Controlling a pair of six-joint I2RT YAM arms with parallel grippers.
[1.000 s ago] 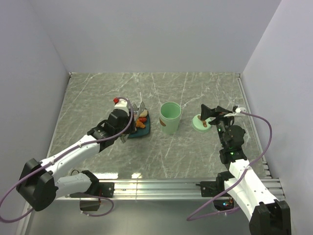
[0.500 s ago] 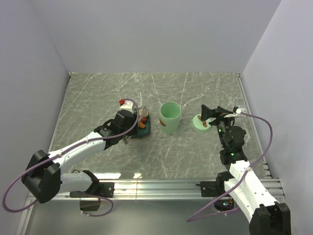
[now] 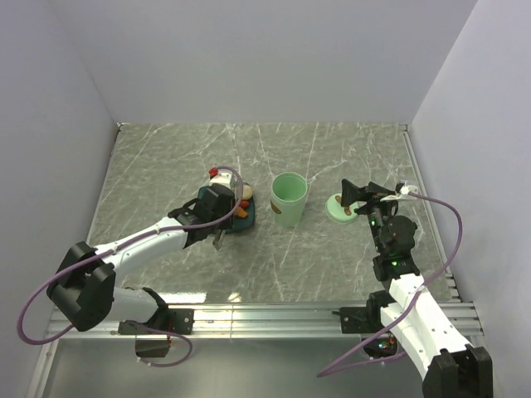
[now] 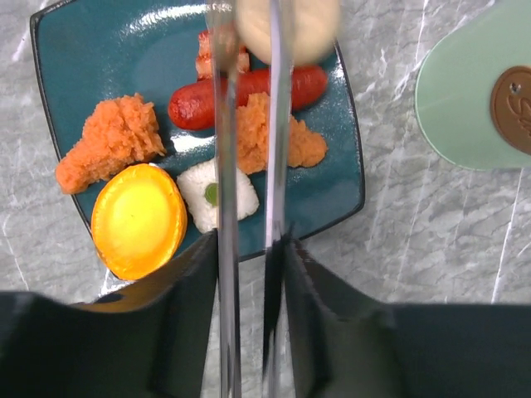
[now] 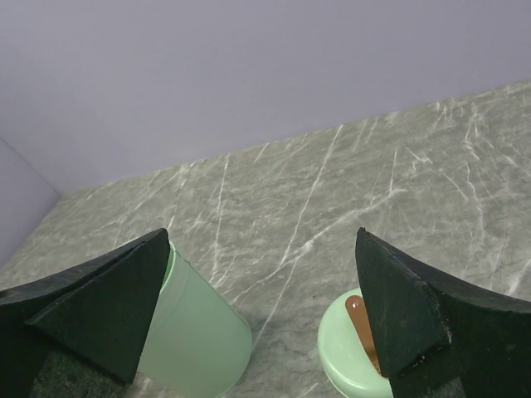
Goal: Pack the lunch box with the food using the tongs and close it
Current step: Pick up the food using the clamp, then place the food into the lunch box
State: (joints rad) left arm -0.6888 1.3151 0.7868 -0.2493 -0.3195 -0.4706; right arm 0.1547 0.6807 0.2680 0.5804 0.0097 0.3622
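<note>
My left gripper [image 3: 221, 218] [image 4: 249, 253] is shut on the metal tongs [image 4: 222, 166], which reach out over the dark teal plate [image 4: 75, 50]. The tong tips are closing on a beige ball [image 4: 290, 29] above the plate's far edge. Food on the plate: a red sausage [image 4: 192, 104], orange fried pieces [image 4: 112, 137], a yellow tart [image 4: 137, 220] and a white rice piece [image 4: 245, 191]. The pale green lunch box [image 3: 289, 199] [image 5: 195, 348] stands open just right of the plate. Its lid [image 3: 339, 210] [image 5: 344, 356] lies further right, under my open, empty right gripper [image 3: 358, 200] [image 5: 264, 240].
Grey marble tabletop [image 3: 166, 157] with white walls on three sides. A metal rail [image 3: 274, 313] runs along the near edge between the arm bases. In the left wrist view the lunch box's green side [image 4: 465, 91] shows to the right of the plate.
My left arm has moved lower over the plate, and the tongs are closing on the beige ball. The right arm has stayed still.
</note>
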